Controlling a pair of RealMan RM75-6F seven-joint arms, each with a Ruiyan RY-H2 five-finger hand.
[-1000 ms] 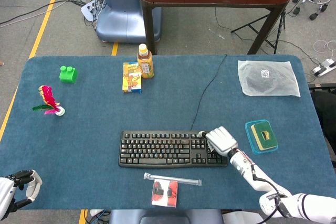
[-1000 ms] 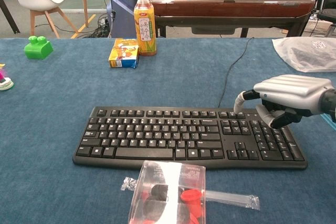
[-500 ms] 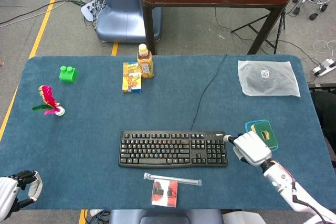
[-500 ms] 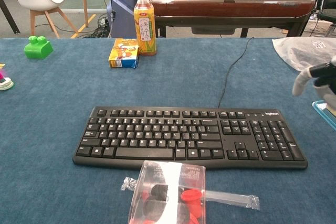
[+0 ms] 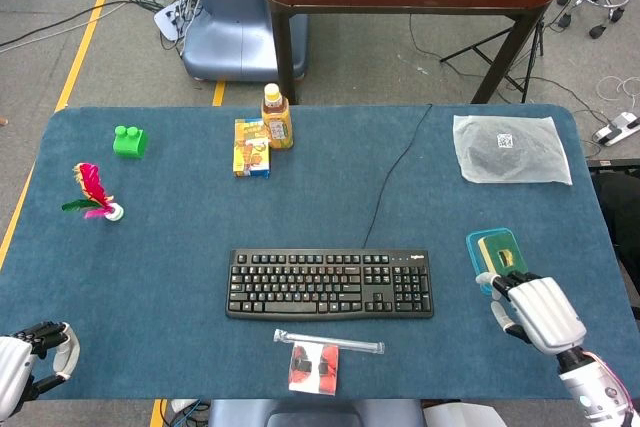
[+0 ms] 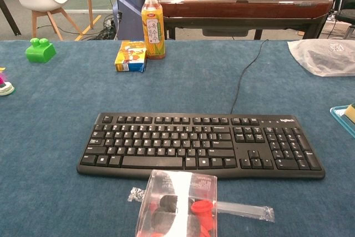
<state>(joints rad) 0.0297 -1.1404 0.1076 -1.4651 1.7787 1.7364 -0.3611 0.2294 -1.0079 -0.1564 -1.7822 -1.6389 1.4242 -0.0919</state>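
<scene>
**Both hands empty at the counter's front corners**

Your right hand [image 5: 538, 313] sits at the front right corner of the counter [image 5: 180, 247], holding nothing, its fingers bent loosely and apart. Its fingertips are at the front edge of the teal tray [image 5: 497, 260], which holds a yellow-green block and lies near the right edge; whether they touch it you cannot tell from the head view. The chest view shows only a sliver of that tray at its right border and neither hand.

Your left hand [image 5: 28, 359] is at the front left corner, partly cut off by the picture's edge. Its dark fingers are curled in with nothing between them.

The keyboard [image 5: 330, 284] lies along the front middle of the counter, well apart from both hands, its cable running toward the back edge. Just in front of it lie a clear tube [image 5: 329, 342] and a small clear packet [image 5: 314, 367] with red and black pieces inside.

Toward the back edge stand a drink bottle [image 5: 276, 117] and a small carton [image 5: 251, 148], side by side. A green brick [image 5: 129, 140] and a feathered shuttlecock [image 5: 94, 194] are near the left edge. A clear plastic bag [image 5: 510, 148] lies in the back right corner.
</scene>
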